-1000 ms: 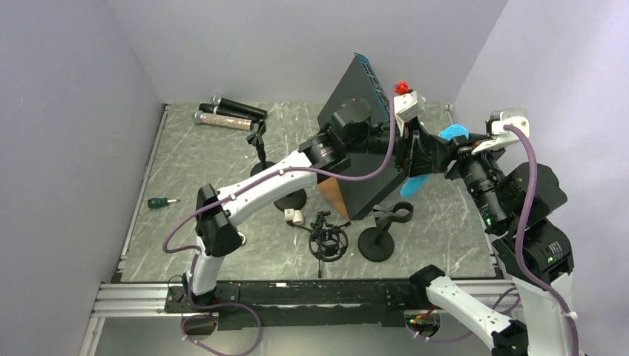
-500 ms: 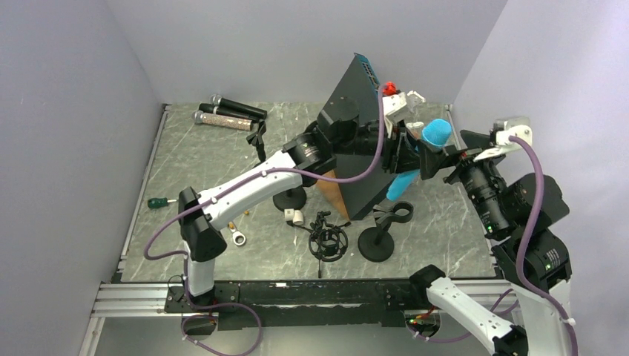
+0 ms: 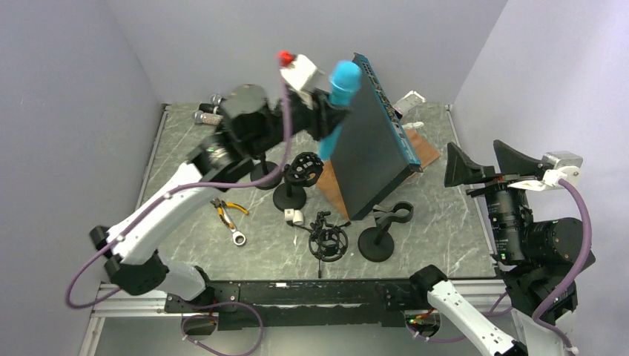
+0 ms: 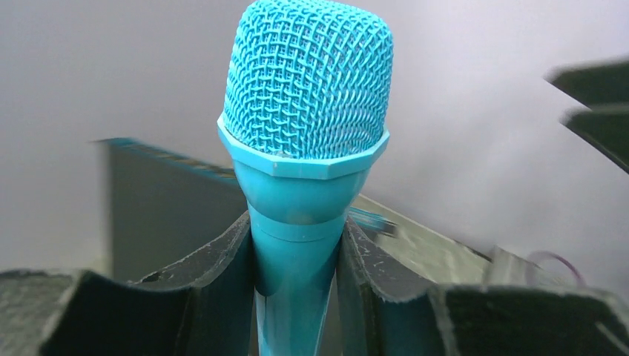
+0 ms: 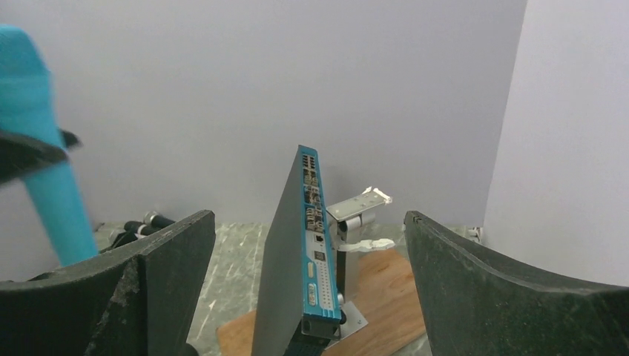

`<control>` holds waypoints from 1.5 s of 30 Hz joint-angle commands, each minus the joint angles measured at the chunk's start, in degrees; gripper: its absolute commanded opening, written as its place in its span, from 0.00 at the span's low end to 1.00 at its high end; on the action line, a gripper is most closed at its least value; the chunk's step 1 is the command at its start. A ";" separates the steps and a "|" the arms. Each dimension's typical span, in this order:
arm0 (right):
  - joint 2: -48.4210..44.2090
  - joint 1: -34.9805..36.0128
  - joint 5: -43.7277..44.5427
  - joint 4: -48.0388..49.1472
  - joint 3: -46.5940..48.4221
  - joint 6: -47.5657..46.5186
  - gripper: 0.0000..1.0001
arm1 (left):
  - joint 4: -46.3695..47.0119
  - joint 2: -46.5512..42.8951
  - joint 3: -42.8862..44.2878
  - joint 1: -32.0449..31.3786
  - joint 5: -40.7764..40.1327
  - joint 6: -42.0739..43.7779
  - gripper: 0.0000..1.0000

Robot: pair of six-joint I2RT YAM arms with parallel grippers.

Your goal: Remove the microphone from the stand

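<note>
The blue microphone (image 3: 337,93) is held upright in the air, left of the black panel, clear of every stand. My left gripper (image 3: 320,119) is shut on its neck just below the mesh head; the left wrist view shows both fingers pressed against the blue microphone (image 4: 308,133) with the gripper (image 4: 297,241) round it. Three empty black stands are on the table: one with a round clip (image 3: 300,174), one with a fork clip (image 3: 383,230), one with a basket-like holder. My right gripper (image 3: 486,159) is open and empty at the far right, and the right wrist view shows it (image 5: 308,219) wide apart. The microphone shows at that view's left edge (image 5: 41,170).
A tilted black panel with a blue edge (image 3: 374,141) stands on a wooden board (image 3: 424,150) mid-table. A shock mount (image 3: 328,241), pliers (image 3: 226,211) and a wrench (image 3: 237,237) lie near the front. Black and silver microphones (image 3: 210,113) lie at the back left.
My left arm has swung from the right side of the panel up and over to its left, carrying the blue microphone. My right gripper has drawn back to the right, open.
</note>
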 commanded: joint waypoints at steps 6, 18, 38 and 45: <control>0.51 0.20 2.55 3.33 -1.01 0.21 1.00 | -1.55 -15.26 -9.73 29.41 -11.18 -15.61 0.00; 1.11 0.19 2.85 0.15 0.35 0.34 1.00 | 10.23 -23.68 -47.26 63.67 -18.67 -55.49 0.00; 1.49 0.19 4.02 -2.85 0.14 2.07 1.00 | 34.65 15.52 -51.03 69.03 -8.48 -76.33 0.05; 2.71 0.24 4.05 -4.35 2.47 2.69 1.00 | 32.26 24.66 -43.61 65.76 -9.45 -77.51 0.17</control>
